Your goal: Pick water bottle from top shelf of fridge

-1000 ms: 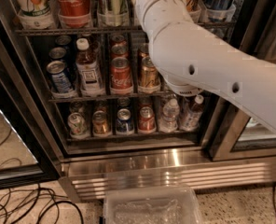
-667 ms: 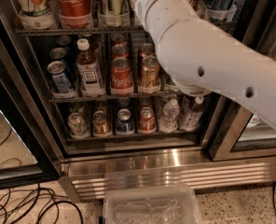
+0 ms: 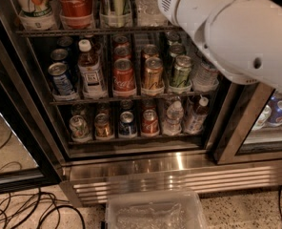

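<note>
The water bottle (image 3: 146, 7) on the top shelf (image 3: 84, 31) is probably heavy, slick and squeezable, so its ribbed middle suits gripping. The end effector lies hidden beyond the arm (image 3: 226, 27); its state cannot be told.

The fridge (image 3: 136, 168) fills the view. Its top shelf (image 3: 84, 31) runs from 11 to 12 o'clock, with a cola bottle (image 3: 75, 1) standing in one of the holders (image 3: 76, 20) along its front. On the middle rack (image 3: 131, 98) below, cans stand in rows, with a capped bottle (image 3: 89, 70) among them toward 10 o'clock. The arm (image 3: 236, 27) crosses from 3 o'clock to 12 o'clock in front of the racks. Its hand is past the top edge, unseen. A tub (image 3: 155, 211) sits on the floor at 6 o'clock, and cables (image 3: 31, 211) lie at 7 o'clock.
</note>
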You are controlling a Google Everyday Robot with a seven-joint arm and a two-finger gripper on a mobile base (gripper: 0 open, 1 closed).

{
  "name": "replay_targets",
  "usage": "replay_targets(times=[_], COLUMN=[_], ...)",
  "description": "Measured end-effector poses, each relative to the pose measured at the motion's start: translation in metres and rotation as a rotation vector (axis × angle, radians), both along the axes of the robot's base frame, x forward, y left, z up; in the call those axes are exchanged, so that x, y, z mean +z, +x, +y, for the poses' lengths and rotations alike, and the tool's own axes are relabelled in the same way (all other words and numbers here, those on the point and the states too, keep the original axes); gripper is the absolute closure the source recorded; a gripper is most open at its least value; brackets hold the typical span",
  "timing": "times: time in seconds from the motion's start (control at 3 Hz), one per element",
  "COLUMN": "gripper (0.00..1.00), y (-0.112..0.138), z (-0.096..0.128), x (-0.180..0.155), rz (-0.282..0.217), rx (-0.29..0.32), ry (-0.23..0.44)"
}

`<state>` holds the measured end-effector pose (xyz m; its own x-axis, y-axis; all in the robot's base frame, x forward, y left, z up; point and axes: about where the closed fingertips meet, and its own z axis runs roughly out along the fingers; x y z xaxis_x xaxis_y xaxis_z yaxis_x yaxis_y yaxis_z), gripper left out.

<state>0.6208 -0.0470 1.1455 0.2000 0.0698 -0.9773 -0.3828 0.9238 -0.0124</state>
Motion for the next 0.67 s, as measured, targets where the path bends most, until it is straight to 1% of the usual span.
replay_targets(times=[0.33,0.67], gripper=[1.0,1.0], y=[0.003,0.003], z=[-0.011,-0.011], x=[-0.027,-0.05], rz=[0.089,0.162], rx=[0.091,0.176], ry=[-0.006,-0.062])
